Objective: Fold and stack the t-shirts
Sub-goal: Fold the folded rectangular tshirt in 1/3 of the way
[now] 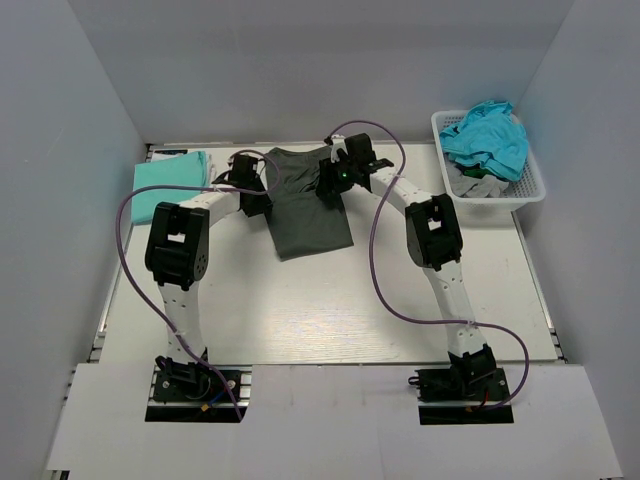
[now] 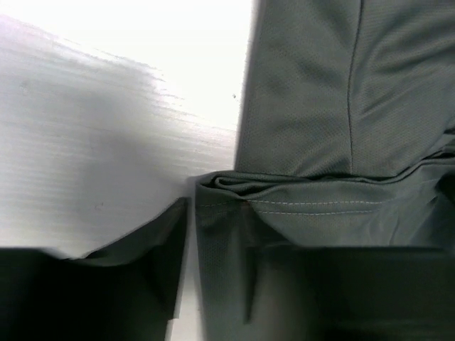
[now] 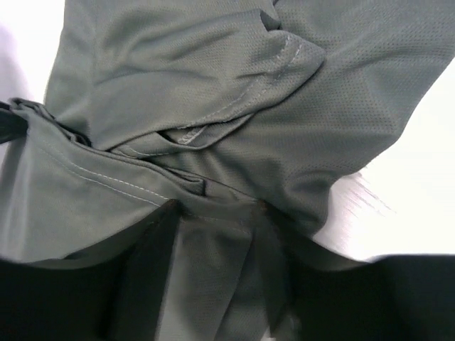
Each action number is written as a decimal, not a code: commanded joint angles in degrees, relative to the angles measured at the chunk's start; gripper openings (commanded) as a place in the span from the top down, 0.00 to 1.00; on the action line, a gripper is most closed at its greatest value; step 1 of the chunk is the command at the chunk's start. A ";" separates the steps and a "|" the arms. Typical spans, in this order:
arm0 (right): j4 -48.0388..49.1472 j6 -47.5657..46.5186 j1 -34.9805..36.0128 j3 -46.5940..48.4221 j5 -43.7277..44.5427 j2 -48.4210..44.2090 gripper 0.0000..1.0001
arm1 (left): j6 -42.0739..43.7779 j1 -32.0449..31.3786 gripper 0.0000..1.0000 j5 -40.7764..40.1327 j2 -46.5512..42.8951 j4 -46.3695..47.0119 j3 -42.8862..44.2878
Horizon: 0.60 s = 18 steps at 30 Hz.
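Left gripper (image 2: 217, 241): jaws partway closed astride a doubled, stitched hem at the shirt's left edge. I cannot tell whether they actually pinch it.
Right gripper (image 3: 213, 227): jaws about half closed over bunched cloth on the opposite side. Here too I cannot tell if the grip is firm.
Charcoal t-shirt (image 1: 310, 225): lies at the back centre of the table (image 1: 300, 310), its middle between the two grippers.
Why paired: probably so both corners move together and make one straight fold.
Mint-green t-shirt (image 1: 170, 185): folded at back left, likely the base of the stack.
White basket (image 1: 535, 185): at back right, holding a teal t-shirt (image 1: 490, 135) and grey cloth, unfolded.
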 commanded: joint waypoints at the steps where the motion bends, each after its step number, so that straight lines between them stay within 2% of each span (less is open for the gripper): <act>1: 2.10 0.41 -0.23 2.66 -2.36 0.08 0.50 | 0.41 0.23 0.60 0.85 -0.46 1.17 0.10; 3: 2.72 0.58 -0.14 2.05 -2.89 -0.27 0.59 | 0.93 0.23 0.71 1.55 -0.46 1.69 0.10; 4: 2.98 1.19 0.12 1.96 -3.41 -0.36 0.61 | 0.93 0.23 0.82 2.34 -0.46 2.22 0.10; 5: 3.85 1.46 0.04 0.83 -3.77 -0.80 0.66 | 0.93 0.23 0.87 2.35 -0.46 2.22 0.10; 6: 4.21 1.98 0.04 0.47 -4.64 -1.24 0.70 | 1.45 0.23 1.00 2.87 -0.46 2.83 0.10; 10: 5.53 2.60 -0.14 -0.85 -5.35 -2.12 0.87 | 2.16 0.23 1.00 3.40 -1.15 4.24 -0.43; 11: 5.45 2.78 -0.14 -1.03 -5.27 -2.29 1.00 | 2.16 0.23 1.00 3.40 -2.81 5.11 -1.56; 15: 5.97 2.96 -0.14 -2.52 -4.30 -4.74 1.00 | 3.39 -1.00 1.00 0.69 -10.27 15.11 -9.89; 18: 7.20 2.87 -0.23 -5.15 -4.21 -7.55 1.00 | 3.92 -1.00 1.00 0.68 -14.33 18.39 -13.60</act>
